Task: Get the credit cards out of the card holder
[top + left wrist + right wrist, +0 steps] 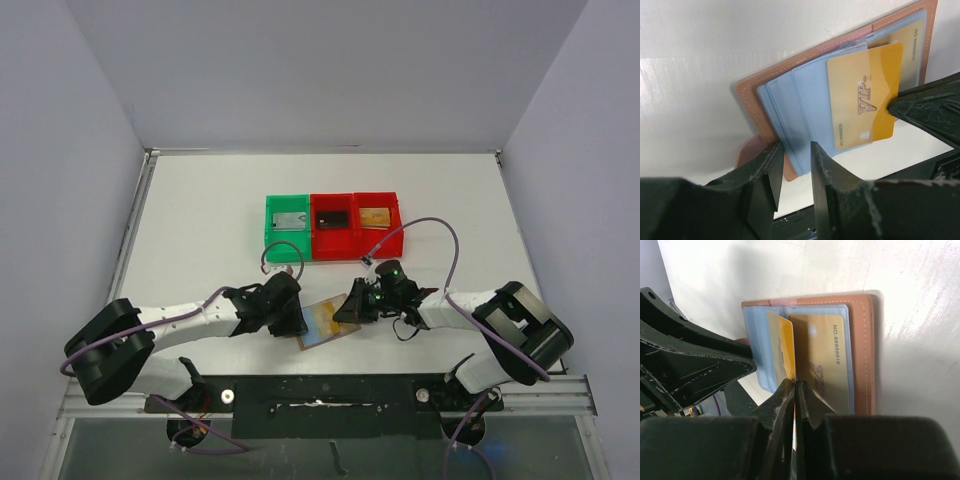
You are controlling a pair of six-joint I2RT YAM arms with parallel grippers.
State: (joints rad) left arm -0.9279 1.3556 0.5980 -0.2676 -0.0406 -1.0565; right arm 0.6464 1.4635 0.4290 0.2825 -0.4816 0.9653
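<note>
**Right gripper (794,390) clenched on orange-yellow plastic VIP card (782,340)**

Fills the bottom of the right wrist view, black jaws pressed tight together on the near edge of the VIP card. Holds that card sticking partly out of a light-blue pocket.

Just beside it, inside a clear sleeve on the neighbouring leaf: paler gold card (827,360), lying flat and fully seated.

Beneath both: small flat brown leather-like card holder (867,340), stitched along the border and lined in light blue. Lies spread open on the white table (200,230), between the two arms and near the front edge.

Left gripper (794,170): black jaws partly closed, straddling but not gripping the near edge of the card holder's blue-lined leaf, opposite the right gripper.

Farther back, well apart from the card holder: three plastic bins in a row, touching side by side. Green bin (272,235) on the left, two red bins (335,245) to its right. One card in each: grey (290,221) in the green, dark (333,217) in the middle, tan (375,216) in the right-hand one.
</note>
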